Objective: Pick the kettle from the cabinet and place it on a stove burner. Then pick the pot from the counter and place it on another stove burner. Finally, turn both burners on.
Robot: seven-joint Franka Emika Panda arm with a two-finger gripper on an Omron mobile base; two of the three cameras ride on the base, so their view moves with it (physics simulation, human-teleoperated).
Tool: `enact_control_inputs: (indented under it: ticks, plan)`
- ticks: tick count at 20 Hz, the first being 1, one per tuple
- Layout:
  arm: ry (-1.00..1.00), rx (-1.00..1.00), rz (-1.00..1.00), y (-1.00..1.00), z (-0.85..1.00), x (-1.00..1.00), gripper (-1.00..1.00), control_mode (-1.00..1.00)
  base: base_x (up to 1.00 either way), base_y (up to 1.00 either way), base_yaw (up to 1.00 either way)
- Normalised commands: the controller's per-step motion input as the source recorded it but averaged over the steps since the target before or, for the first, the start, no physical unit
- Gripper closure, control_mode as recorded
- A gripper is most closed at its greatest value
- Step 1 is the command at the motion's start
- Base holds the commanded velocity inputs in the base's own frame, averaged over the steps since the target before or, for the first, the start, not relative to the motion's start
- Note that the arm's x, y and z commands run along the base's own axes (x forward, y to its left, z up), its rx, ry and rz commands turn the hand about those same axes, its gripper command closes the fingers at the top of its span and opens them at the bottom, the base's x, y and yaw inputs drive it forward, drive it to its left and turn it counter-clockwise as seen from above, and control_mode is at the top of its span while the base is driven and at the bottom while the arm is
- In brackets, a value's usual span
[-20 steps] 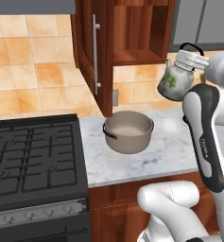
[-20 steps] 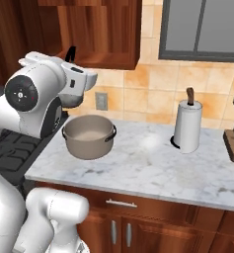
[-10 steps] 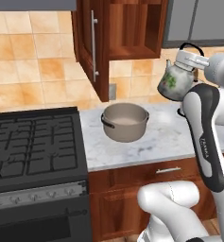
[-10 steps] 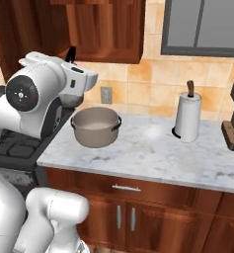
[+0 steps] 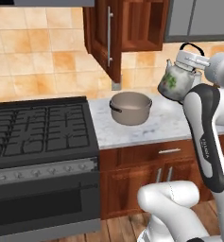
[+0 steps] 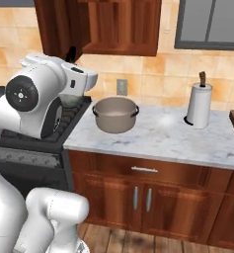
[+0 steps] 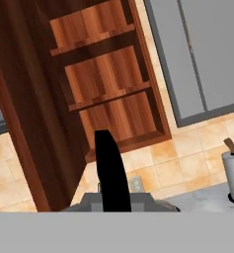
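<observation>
The pincer grips the kettle by its top, carrying it tilted in the air above the counter. The pot sits at the kettle's 8 o'clock, and the burners lie farther toward 9, presumably the kettle's destination.

Kitchen: gas range, marble counter.

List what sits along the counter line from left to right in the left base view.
Black gas range → pot on the counter → kettle, held up in the air by the arm.
</observation>
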Motion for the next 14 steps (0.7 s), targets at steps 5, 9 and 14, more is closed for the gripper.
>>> enact_control_inputs:
  ticks: [5,9,14]
  plan:
    - [0.0,0.0,0.0,0.0,0.0,0.0,1.0,1.0,-0.44,0.51,0.0]
    - [0.0,0.0,0.0,0.0,0.0,0.0,1.0,1.0,-0.36,0.55,0.0]
    - [0.0,0.0,0.0,0.0,0.0,0.0,1.0,1.0,-0.2,0.6,0.0]
